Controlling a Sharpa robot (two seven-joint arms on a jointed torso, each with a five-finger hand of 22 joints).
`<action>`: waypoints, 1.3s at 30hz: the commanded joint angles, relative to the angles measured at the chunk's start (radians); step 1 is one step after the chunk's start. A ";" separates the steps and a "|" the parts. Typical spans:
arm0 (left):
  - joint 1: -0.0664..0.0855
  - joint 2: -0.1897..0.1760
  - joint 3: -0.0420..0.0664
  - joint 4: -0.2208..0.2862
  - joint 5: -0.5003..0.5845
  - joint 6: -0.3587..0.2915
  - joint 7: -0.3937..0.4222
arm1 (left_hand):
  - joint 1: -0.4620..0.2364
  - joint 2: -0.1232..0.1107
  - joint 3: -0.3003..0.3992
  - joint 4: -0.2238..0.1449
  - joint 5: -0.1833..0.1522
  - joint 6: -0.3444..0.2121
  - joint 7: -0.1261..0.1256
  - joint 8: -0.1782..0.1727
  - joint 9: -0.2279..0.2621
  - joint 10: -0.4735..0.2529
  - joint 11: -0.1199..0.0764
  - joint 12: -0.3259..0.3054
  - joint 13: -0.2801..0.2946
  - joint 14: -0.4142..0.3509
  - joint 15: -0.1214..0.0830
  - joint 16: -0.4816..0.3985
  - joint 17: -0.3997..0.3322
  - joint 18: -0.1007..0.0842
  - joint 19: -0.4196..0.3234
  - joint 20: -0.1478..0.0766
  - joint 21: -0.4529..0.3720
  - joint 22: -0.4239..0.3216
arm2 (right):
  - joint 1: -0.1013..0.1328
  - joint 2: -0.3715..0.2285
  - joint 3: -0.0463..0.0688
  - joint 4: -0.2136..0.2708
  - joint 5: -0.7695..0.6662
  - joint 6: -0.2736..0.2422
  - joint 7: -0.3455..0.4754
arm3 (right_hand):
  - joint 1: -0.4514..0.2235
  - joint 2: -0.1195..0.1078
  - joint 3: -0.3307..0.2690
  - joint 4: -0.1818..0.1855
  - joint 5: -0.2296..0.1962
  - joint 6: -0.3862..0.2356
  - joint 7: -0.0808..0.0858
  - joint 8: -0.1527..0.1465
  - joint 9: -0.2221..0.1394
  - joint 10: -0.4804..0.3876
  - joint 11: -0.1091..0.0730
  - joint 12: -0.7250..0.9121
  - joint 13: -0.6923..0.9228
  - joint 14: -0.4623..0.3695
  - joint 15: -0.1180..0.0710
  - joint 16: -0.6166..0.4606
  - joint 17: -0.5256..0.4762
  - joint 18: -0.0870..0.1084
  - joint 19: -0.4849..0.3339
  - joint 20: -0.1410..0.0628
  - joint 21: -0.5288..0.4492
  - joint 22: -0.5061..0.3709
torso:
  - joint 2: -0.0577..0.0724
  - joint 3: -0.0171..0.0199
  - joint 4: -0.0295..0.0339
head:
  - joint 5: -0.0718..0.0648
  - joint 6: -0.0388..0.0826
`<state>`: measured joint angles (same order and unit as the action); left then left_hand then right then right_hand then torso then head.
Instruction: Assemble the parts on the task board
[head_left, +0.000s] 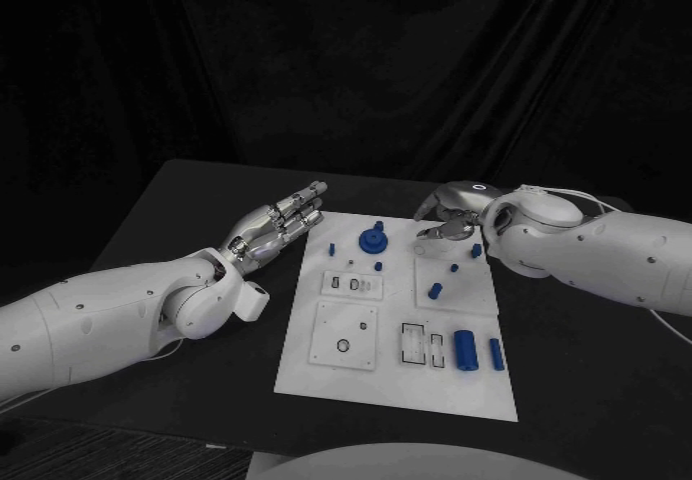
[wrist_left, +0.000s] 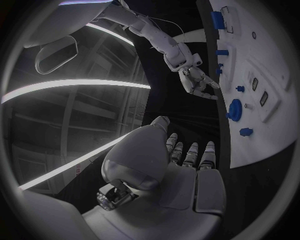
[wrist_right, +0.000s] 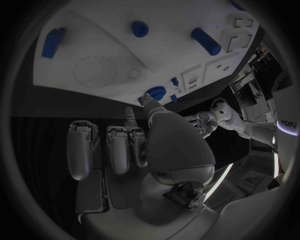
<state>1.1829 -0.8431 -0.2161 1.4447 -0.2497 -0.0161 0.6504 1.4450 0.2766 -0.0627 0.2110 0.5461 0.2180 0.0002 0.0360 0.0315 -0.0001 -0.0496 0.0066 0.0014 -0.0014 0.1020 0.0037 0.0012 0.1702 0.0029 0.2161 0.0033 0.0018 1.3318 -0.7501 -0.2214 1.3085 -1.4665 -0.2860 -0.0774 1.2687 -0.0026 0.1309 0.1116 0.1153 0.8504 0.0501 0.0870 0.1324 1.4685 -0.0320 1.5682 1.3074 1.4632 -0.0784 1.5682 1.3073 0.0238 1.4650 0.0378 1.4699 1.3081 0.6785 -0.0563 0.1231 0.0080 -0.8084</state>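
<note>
The white task board (head_left: 387, 375) lies in the middle of the black table. A round blue part (head_left: 374, 240) stands near its far edge, small blue pieces (head_left: 436, 291) dot the middle, and two blue cylinders (head_left: 464, 348) lie at the near right. My left hand (head_left: 281, 225) hovers just off the board's far left corner, fingers stretched out and apart, holding nothing. My right hand (head_left: 450, 218) hangs over the far right corner with its fingers bent down toward the board; nothing shows between them. In the right wrist view its fingertips (wrist_right: 147, 97) point near the round blue part (wrist_right: 156, 92).
The board (wrist_left: 275, 65) carries raised white blocks with slots and holes (head_left: 346, 335). Bare black table surrounds it, ending at a dark curtain behind. In the left wrist view the right hand (wrist_left: 195, 82) hangs beside the board edge, near the round part (wrist_left: 235, 109).
</note>
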 joint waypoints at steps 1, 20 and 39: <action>-0.001 0.001 0.001 0.003 0.000 0.003 0.011 | 0.004 0.002 0.004 0.001 0.006 0.006 0.001 0.003 0.002 0.000 0.005 -0.007 -0.001 0.001 0.006 -0.004 -0.001 0.009 0.003 0.006 0.001 0.002 | 0.008 -0.044 0.000 0.037 -0.006 -0.052 0.008 | -0.005 -0.004 -0.005 -0.001 0.001 -0.002 -0.002 -0.010 -0.003 0.102 0.003 0.003 0.263 0.108 0.004 0.003 0.263 0.004 0.033 0.004 0.007 0.227 | 0.000 -0.0002 -0.0012 | -0.003 -0.001; -0.005 -0.006 0.001 0.006 0.000 0.005 0.012 | 0.004 0.001 0.007 0.000 0.006 0.007 0.001 0.003 0.002 0.000 0.005 -0.007 -0.001 0.001 0.006 -0.004 -0.001 0.009 0.003 0.007 0.001 0.002 | -0.028 -0.228 -0.010 0.101 -0.006 -0.039 0.030 | 0.009 -0.011 -0.019 0.000 -0.003 -0.081 -0.014 -0.026 -0.032 0.102 -0.010 0.003 0.263 0.108 -0.009 0.003 0.263 0.004 0.035 -0.008 0.007 0.227 | 0.000 0.0003 -0.0013 | -0.010 -0.011; -0.010 -0.003 0.001 0.001 0.000 0.009 0.010 | 0.003 0.001 0.010 -0.002 0.006 0.007 0.001 0.003 0.002 0.000 0.005 -0.007 -0.001 0.001 0.006 -0.004 -0.001 0.009 0.002 0.008 0.001 0.001 | -0.061 -0.241 -0.016 0.070 -0.006 -0.062 0.027 | 0.017 -0.019 -0.031 0.004 -0.006 -0.057 0.017 -0.014 -0.031 0.102 0.013 0.003 0.263 0.108 0.007 0.003 0.263 0.005 0.030 0.001 0.000 0.224 | -0.001 0.0001 0.0005 | -0.011 -0.012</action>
<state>1.1748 -0.8486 -0.2162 1.4448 -0.2498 -0.0156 0.6492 1.4450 0.2766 -0.0600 0.2082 0.5461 0.2179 0.0002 0.0359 0.0319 -0.0001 -0.0496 0.0066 0.0009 -0.0014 0.1019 0.0037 0.0015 0.1703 0.0029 0.2161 0.0033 0.0025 1.2753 -0.9924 -0.2370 1.3813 -1.4667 -0.3262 -0.0501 1.2831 -0.0171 0.1075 0.1158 0.1114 0.7861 0.0681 0.0668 0.1003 1.4662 -0.0269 1.5682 1.3074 1.4632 -0.0784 1.5682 1.3073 0.0238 1.4650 0.0378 1.4757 1.3076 0.6774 -0.0558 0.1236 -0.0023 -0.8196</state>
